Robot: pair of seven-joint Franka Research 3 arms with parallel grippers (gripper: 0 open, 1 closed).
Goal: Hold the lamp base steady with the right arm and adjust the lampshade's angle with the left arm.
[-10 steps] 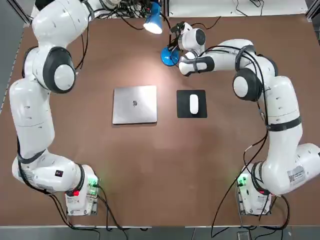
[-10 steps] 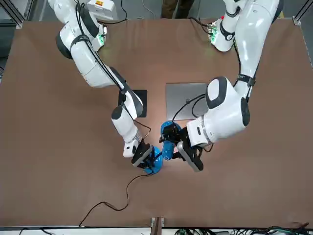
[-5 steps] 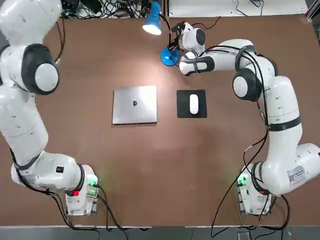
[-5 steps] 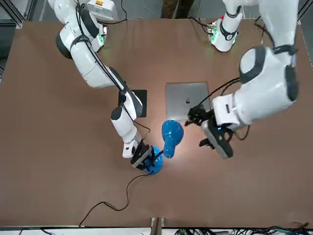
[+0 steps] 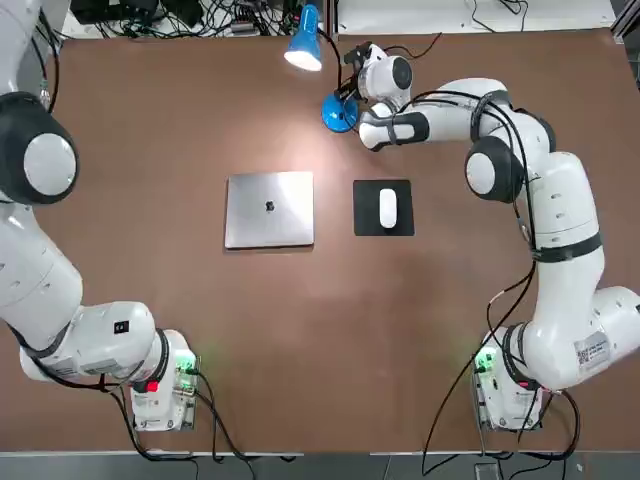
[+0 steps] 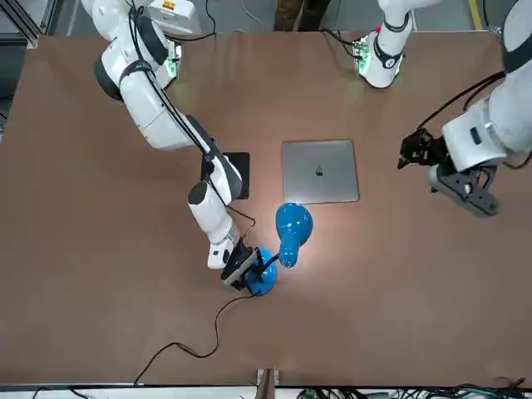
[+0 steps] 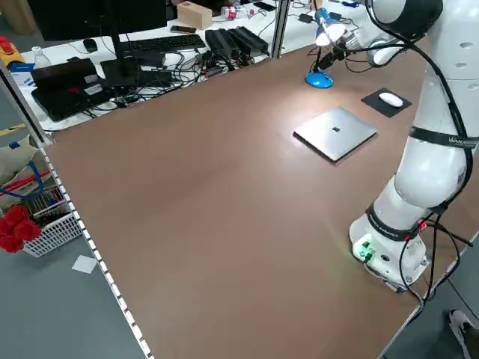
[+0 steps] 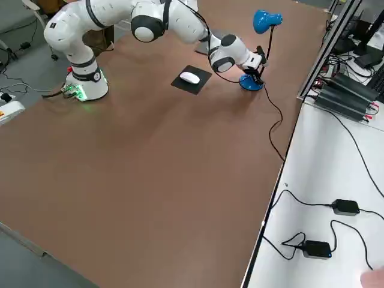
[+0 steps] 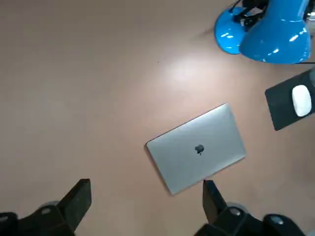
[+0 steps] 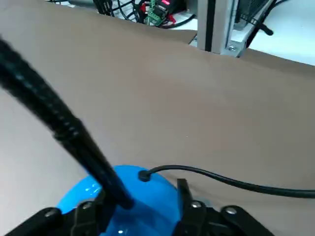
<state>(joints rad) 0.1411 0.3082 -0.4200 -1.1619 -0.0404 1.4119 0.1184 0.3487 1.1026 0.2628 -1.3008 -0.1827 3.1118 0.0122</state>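
The right arm (image 6: pixel 158 108) reaches from the upper left of the picture down to the lamp base (image 6: pixel 260 283), a blue disc near the lower centre of the brown table (image 6: pixel 100 291). The right gripper (image 6: pixel 247 273) sits at the base, its fingers on either side of the neck's foot. The lampshade (image 6: pixel 292 226) stands above and to the right of the base. A black cable (image 6: pixel 199 341) runs from the base toward the table's near edge. A closed grey laptop (image 6: pixel 320 170) lies just beyond the lampshade. The left gripper (image 6: pixel 420 154) hangs at the right, well apart from the lamp, holding nothing.
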